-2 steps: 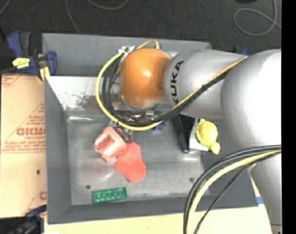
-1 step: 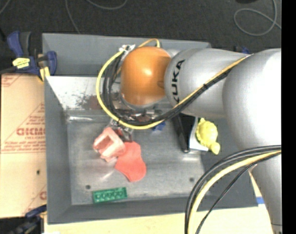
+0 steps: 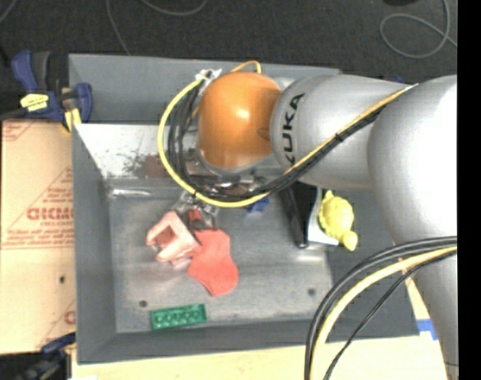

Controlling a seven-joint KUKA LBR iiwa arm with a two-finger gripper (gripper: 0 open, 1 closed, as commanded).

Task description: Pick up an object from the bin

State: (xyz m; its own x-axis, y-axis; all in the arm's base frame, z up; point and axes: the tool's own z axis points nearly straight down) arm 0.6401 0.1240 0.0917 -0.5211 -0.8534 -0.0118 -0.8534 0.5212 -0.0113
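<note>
Camera view: the gripper (image 3: 194, 214) hangs just beside a pink hollow toy (image 3: 170, 241), its state impossible to tell. That toy rests mid-floor in the grey bin (image 3: 264, 290).

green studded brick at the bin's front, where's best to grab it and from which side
Across the two long edges of the green studded brick, at its middle, coming straight down from above. It lies flat and alone on the bin floor, so its narrow width probably suits best.
</note>
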